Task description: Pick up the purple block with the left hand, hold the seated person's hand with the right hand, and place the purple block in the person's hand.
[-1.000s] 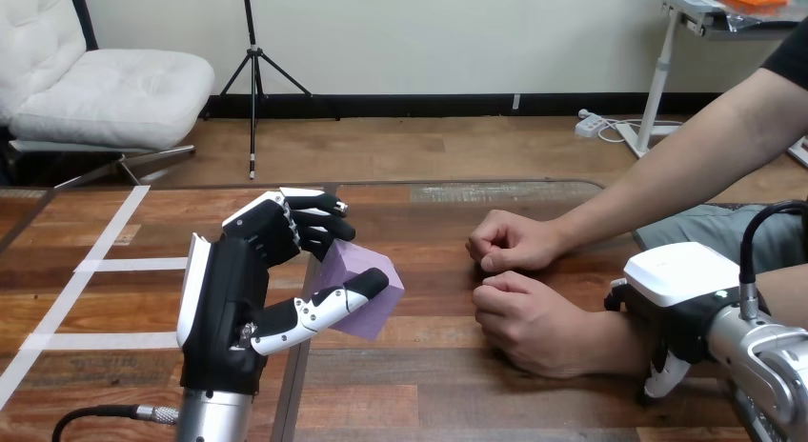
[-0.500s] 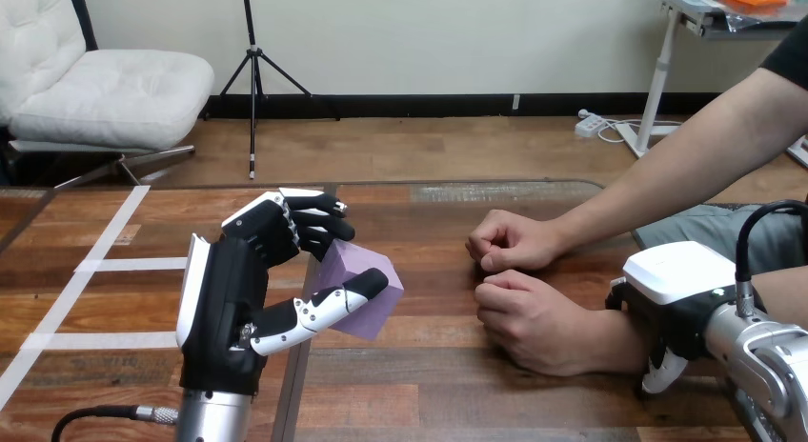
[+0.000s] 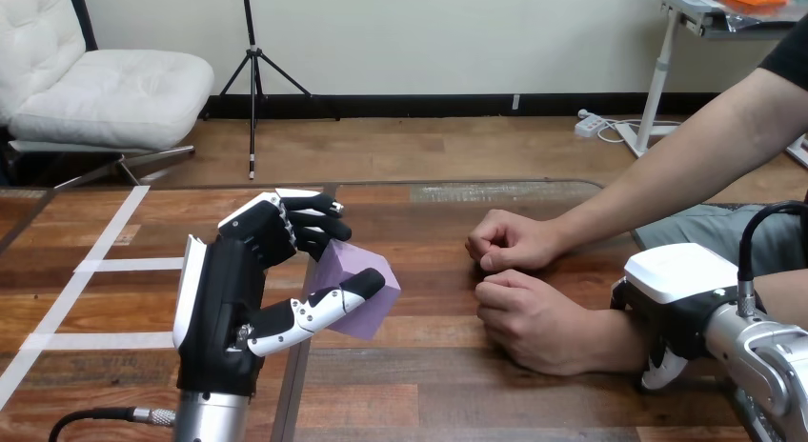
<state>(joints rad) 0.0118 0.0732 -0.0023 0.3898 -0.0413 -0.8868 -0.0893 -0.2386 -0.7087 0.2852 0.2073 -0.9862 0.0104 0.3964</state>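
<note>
Purple block (image 3: 354, 263), smooth-faced, in left hand (image 3: 224, 299)

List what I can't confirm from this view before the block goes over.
1. Right hand, head view: its own shell and the person's wrist hide its underside, so whether it holds the wrist cannot be told.
2. Block, head view: the left hand gripping it covers its left part.
3. Person's near hand, head view: closed, knuckles up, so its palm is hidden.
</note>
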